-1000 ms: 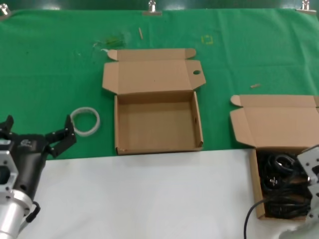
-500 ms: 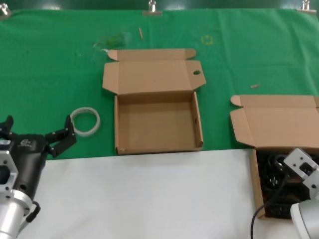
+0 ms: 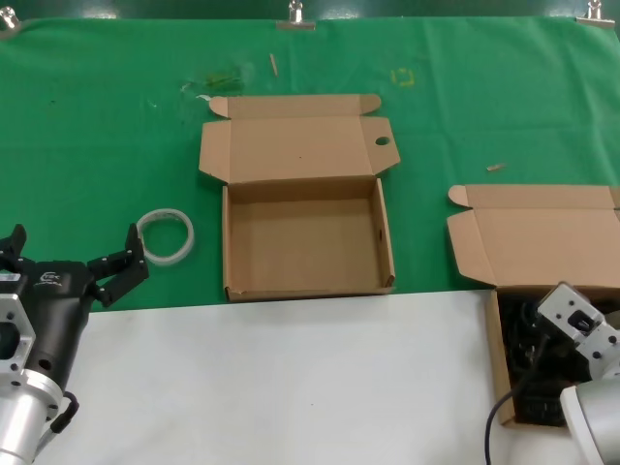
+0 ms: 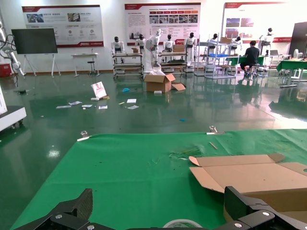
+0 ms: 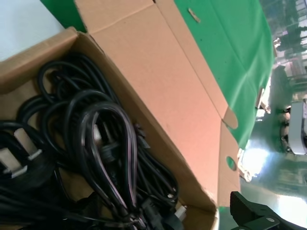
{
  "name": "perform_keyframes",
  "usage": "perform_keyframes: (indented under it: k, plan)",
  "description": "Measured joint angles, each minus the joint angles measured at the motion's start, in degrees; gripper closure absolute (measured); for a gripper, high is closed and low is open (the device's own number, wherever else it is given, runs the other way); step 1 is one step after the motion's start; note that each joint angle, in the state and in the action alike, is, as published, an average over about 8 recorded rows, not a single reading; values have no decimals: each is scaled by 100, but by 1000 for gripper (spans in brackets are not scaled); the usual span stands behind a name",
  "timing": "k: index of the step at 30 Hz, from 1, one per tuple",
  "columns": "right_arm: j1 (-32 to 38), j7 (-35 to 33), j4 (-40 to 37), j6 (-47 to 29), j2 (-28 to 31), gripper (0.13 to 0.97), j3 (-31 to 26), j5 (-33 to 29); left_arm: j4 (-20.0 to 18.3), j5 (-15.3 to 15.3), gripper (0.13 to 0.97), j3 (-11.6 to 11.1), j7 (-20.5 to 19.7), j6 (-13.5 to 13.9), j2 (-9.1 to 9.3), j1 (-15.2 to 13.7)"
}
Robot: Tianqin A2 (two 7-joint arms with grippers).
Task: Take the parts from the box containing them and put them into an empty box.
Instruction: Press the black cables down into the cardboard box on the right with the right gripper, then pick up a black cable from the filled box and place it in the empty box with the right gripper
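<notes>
From your head view, the left gripper (image 3: 73, 257) waits with fingers spread at the table's near left, beside the white ring (image 3: 165, 236). The empty box (image 3: 305, 242) lies centre; the right gripper (image 3: 581, 334) hangs over the full box (image 3: 542, 242). Your right wrist view shows the cords (image 5: 96, 143) coiled inside; whether its fingers are apart, you cannot tell.

Head camera looks down; right wrist camera peers closely into the cord box (image 5: 57, 52).

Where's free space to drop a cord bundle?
The empty box is bare inside. White table strip between left gripper and the full box is open. Crowded: that box, packed with cords, right gripper over it.
</notes>
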Motion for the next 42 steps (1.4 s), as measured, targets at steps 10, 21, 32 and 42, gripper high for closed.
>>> perform_keyframes:
  k: [10, 21, 32, 42]
  plan:
    - [-8, 137, -62, -34, 0, 201, -160, 9, 0, 0, 132, 0, 0, 0, 0, 0]
    - [-95, 281, 108, 102, 1, 380, -311, -4, 0, 0, 132, 0, 0, 0, 0, 0]
    - [-236, 431, 401, 371, 0, 630, -357, -144, 0, 0, 132, 0, 0, 0, 0, 0]
    - [-361, 657, 590, 606, -1, 815, -340, -294, 0, 0, 132, 0, 0, 0, 0, 0]
